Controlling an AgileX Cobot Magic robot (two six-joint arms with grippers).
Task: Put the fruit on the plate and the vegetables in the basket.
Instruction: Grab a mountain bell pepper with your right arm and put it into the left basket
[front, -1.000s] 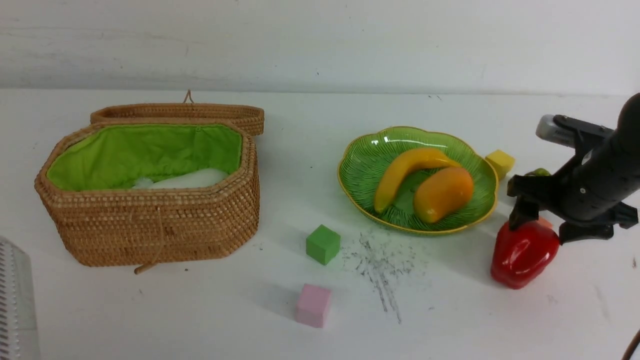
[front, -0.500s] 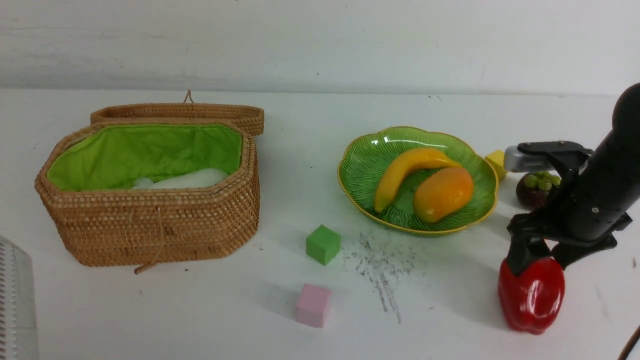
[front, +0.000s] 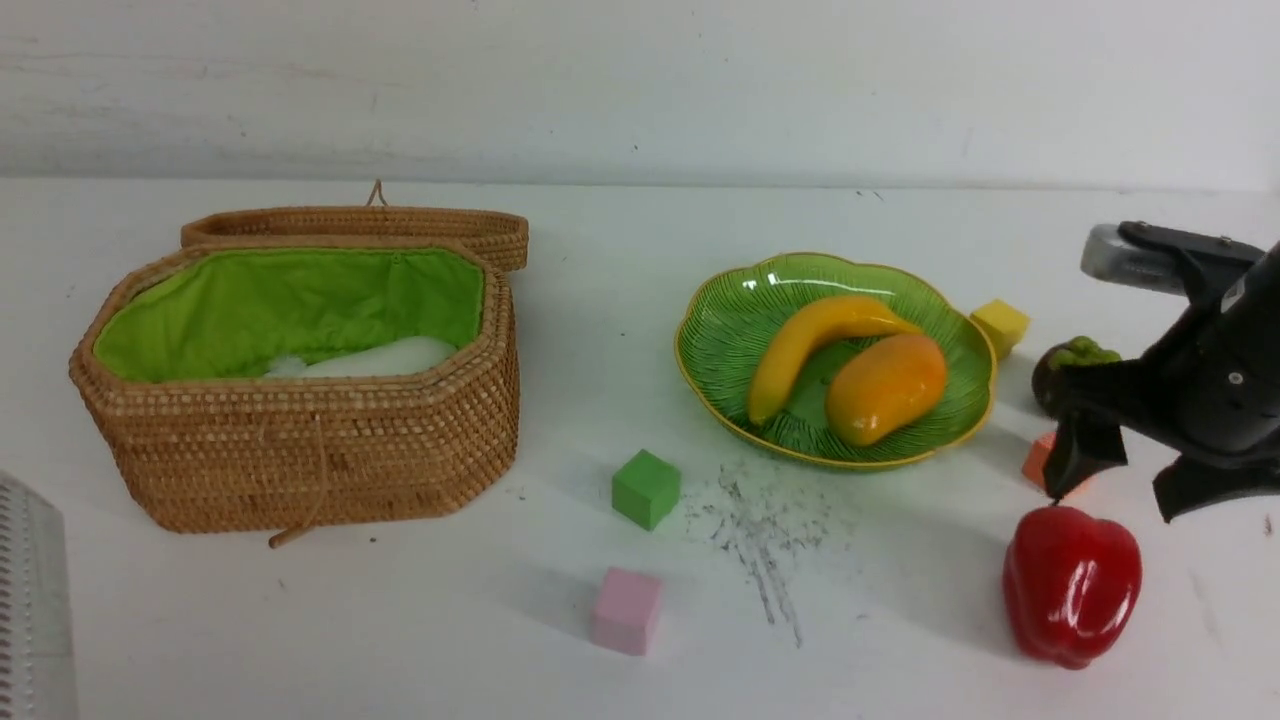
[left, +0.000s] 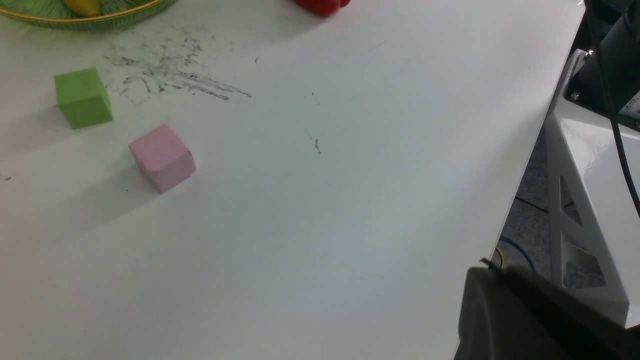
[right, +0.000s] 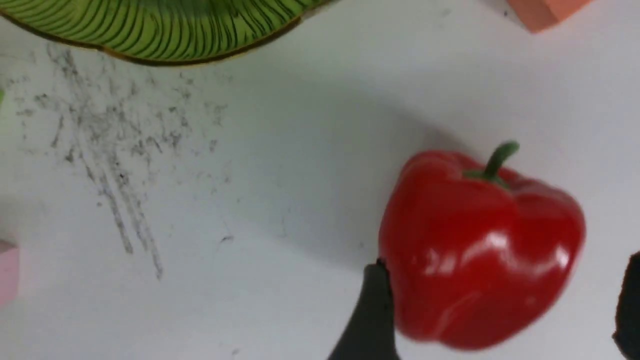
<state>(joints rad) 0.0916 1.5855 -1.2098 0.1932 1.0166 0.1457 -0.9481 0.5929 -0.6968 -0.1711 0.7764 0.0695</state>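
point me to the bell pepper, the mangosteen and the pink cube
bell pepper (front: 1072, 585), front view, middle of its glossy red body
mangosteen (front: 1078, 354), front view, on its green cap, beside the arm
pink cube (front: 622, 625), front view, on its near face

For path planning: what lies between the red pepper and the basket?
In the front view, a green cube, a pink cube and scuff marks lie between pepper and basket.
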